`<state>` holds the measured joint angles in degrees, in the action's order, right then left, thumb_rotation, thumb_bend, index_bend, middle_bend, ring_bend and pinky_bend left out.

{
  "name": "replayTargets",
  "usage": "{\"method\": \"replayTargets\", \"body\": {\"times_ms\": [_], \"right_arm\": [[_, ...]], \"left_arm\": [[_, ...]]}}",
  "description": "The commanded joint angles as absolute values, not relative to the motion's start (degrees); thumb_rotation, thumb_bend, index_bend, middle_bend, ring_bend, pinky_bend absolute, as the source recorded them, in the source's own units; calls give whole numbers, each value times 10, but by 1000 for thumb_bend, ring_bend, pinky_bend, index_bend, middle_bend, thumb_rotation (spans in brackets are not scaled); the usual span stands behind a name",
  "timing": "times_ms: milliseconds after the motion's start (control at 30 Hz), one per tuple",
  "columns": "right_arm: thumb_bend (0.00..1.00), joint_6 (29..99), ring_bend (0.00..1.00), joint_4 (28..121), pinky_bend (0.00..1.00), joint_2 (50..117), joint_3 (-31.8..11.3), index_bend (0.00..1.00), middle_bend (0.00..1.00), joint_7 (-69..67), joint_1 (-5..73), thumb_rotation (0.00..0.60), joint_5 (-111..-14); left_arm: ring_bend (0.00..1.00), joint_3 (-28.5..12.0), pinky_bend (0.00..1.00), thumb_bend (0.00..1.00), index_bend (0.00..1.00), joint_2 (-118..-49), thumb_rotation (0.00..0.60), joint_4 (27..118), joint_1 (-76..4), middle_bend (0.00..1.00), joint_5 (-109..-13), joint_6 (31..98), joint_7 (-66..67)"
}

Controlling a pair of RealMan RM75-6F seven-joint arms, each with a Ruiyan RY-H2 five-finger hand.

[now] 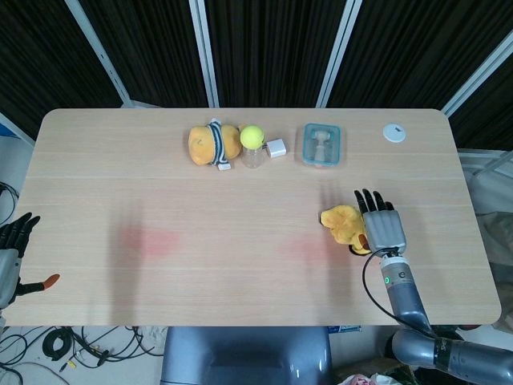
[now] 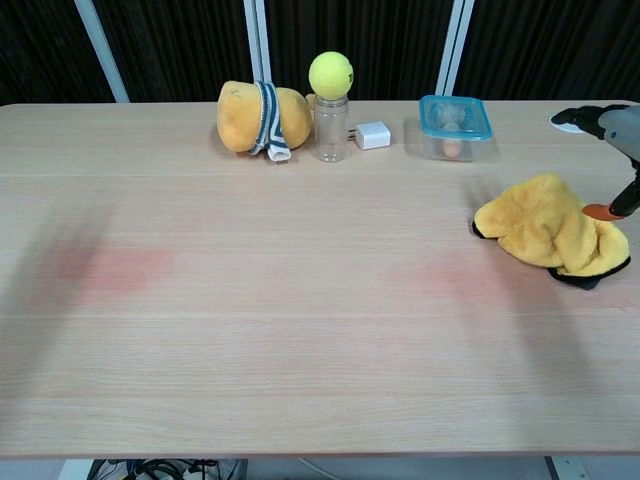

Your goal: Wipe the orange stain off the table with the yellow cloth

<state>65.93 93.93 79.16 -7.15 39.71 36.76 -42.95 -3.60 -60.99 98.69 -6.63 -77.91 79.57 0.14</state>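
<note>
Since the orange stain (image 1: 304, 247) shows faintly on the bench (image 1: 96, 200), I would regrip the yellow cloth (image 1: 343, 224) and press it flat, sweeping toward 9 o'clock. My right hand (image 1: 381, 228) is released, fingers spread, just beside the cloth at its 3 o'clock. The left hand (image 1: 11, 249) hangs idle off the bench's edge, holding nothing.

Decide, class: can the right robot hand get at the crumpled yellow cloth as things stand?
Probably yes. The right robot hand is open, fingers spread, right beside the crumpled yellow cloth, which lies loose on the wooden table with nothing between them.
</note>
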Motion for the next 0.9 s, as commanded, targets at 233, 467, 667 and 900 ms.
{"method": "replayTargets", "body": {"times_ms": [233,467,667,900], "right_arm": [[157,703,0,1005,191,719,-51,0,0,348,322,600,-506],[107,769,0,1033,153,631,2,0,0,244,237,600,-629],[48,848,0,1003,129,590,42,0,0,136,150,600,-724],[32,890,0,947,128,593,44,0,0,72,98,600,-757]], "left_arm": [[0,-39,0,28,0,-616,600,980,-67,0,-775,798,15],[0,-35,0,22,0,-619,600,971,-66,0,-783,802,29],[0,-32,0,0,0,-621,600,970,-66,0,-786,804,48],[0,-28,0,0,0,-623,600,970,-63,0,-784,807,68]]}}
